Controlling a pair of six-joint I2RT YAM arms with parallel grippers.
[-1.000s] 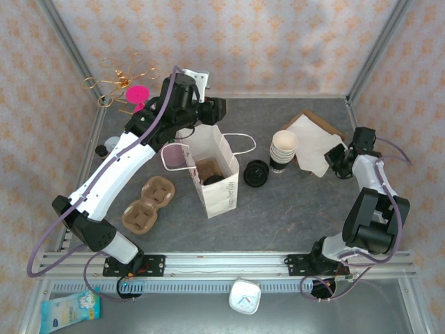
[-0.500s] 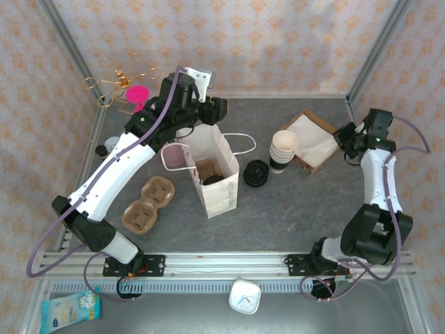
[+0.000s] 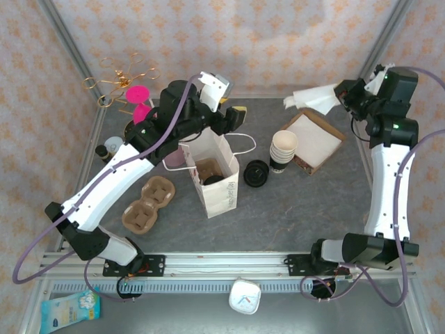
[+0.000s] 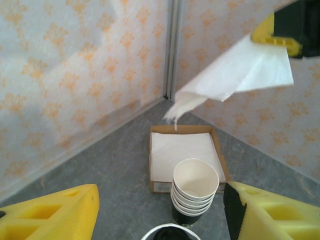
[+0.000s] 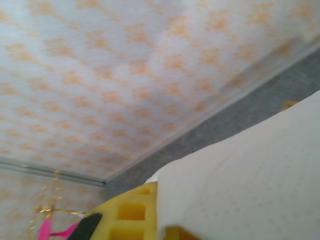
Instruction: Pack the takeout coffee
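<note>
Holding a white napkin point(image 3: 311, 99) pinched between its fingers, your right hand point(image 3: 342, 94) hangs high at the back right, above the napkin box point(image 3: 332, 136). Your left hand point(image 3: 235, 117) hovers over the white paper bag point(image 3: 224, 195), fingers spread wide, empty. The takeout coffee point(image 3: 213, 179) sits inside that bag, black lid showing. A cup stack point(image 3: 283, 149) and a lid pile point(image 3: 256, 173) stand on the surface point(image 3: 292, 216) between bag and box
</note>
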